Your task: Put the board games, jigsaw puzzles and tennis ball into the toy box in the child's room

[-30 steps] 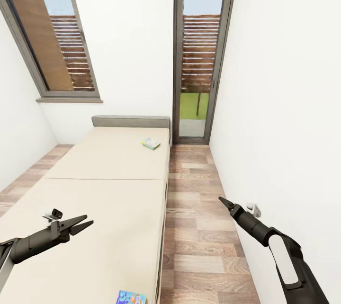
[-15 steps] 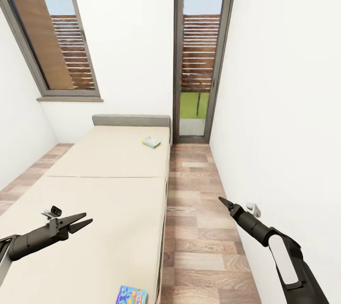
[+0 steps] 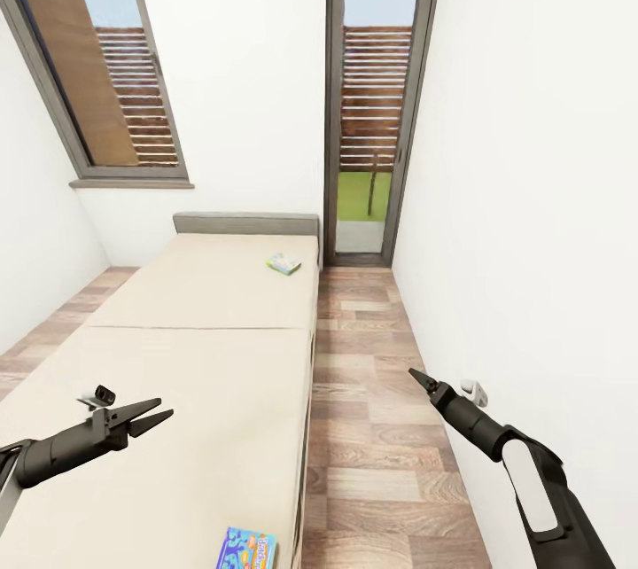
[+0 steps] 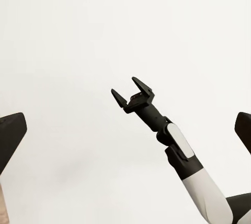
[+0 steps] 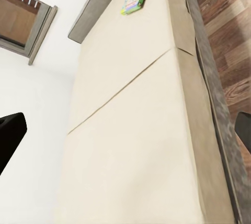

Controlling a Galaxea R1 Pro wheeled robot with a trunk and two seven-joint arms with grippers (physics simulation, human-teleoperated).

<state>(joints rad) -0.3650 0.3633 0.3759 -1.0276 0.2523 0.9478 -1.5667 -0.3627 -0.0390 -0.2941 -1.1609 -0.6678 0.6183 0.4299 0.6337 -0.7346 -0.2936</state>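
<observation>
Pincers are hanging empty at the bed's foot end: the left pincer [image 3: 158,414] spread over the bed [image 3: 204,347], the right pincer [image 4: 133,89] spread over the floor [image 3: 372,463]. 1 blue board game [image 3: 249,549] is lying nearest at the mattress edge, and 1 green one [image 3: 283,263] is lying far off by the headboard [image 3: 245,224]. Judging by this, collecting is only starting, calling for a reach down to the blue box.

Bright even daylight, soft shadows, wide-angle edge stretch.

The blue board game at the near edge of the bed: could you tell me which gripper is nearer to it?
Left. The left gripper hovers over the bed just beyond the blue board game; the right gripper is over the floor.
</observation>
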